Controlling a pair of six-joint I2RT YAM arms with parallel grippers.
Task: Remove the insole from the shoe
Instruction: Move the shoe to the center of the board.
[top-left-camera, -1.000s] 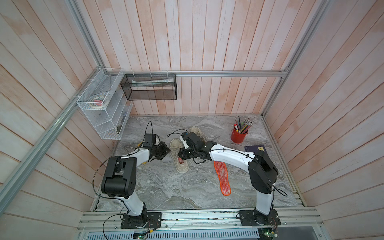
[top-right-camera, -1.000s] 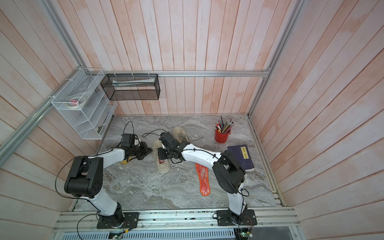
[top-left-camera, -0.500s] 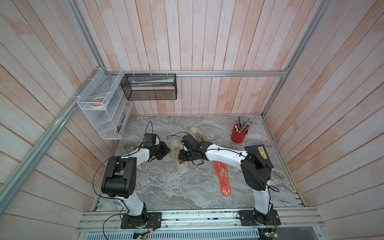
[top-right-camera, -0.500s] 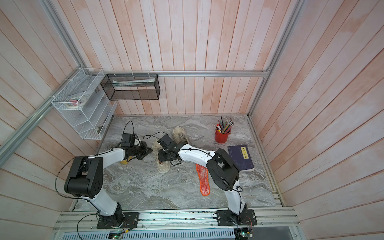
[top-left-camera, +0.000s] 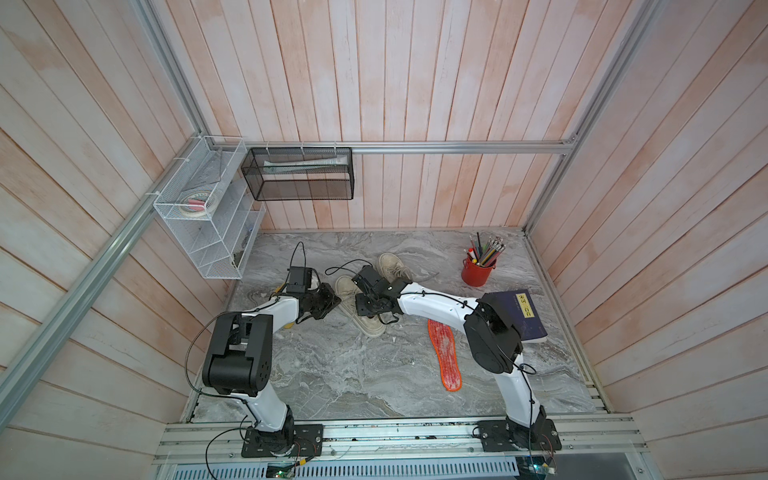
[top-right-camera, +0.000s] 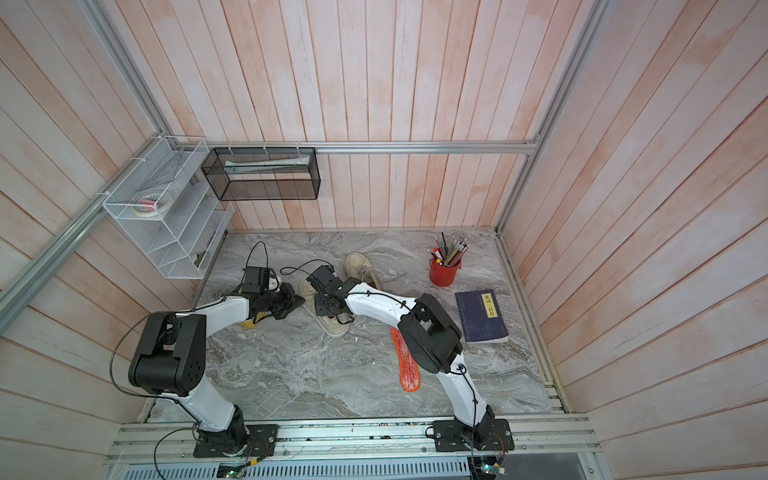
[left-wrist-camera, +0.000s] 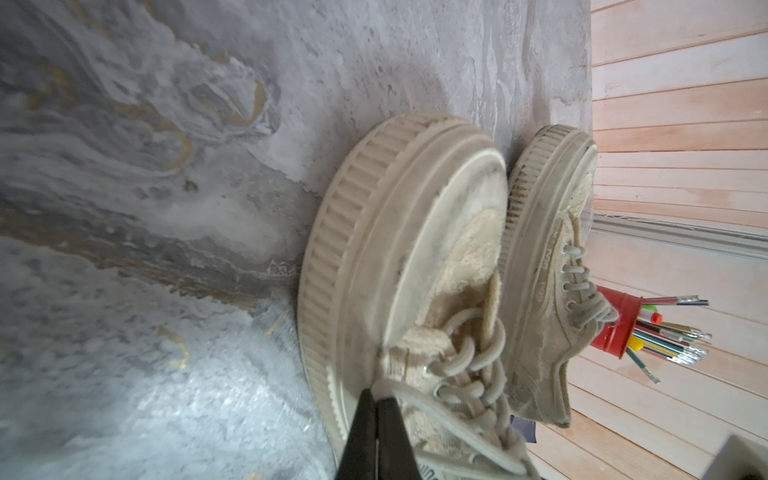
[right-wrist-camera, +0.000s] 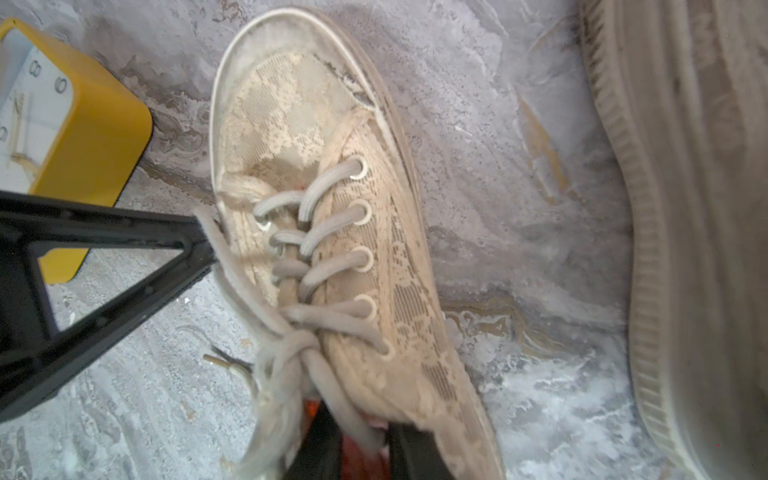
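Pink-washed plank walls enclose a grey marbled desk (top-left-camera: 353, 374) where two robot arms work over a pair of beige lace sneakers. One loose insole (top-left-camera: 444, 353), orange, lies flat on the desk beside the right arm, well apart from both shoes, so part of the job looks done.

The near sneaker (right-wrist-camera: 332, 208) sits upright between the arms, laced. Orange shows in its mouth, which looks like a second insole (right-wrist-camera: 353, 459) not yet out. The right gripper (right-wrist-camera: 360, 424) reaches into that mouth, its fingers a little apart with the orange between them. Whether they have bitten cannot be told. The left gripper (left-wrist-camera: 377, 399), tips pressed together, meets the sneaker's side by the eyelets, apparently bracing it. Whether a lace is pinched cannot be told either. What is left is to draw the second insole clear of the opening and lay it down.

The far sneaker (top-left-camera: 390, 266) stands just beside its mate.

Writing is scarce. A dark blue book (top-left-camera: 517, 316) carries a yellow label of Chinese characters too small to read surely. A yellow clock (right-wrist-camera: 95, 137) shows an 8 on its white face. Print along the near sneaker's sole edge is cut off in the left wrist view. A red pencil cup (top-left-camera: 476, 272) stands near the back wall.
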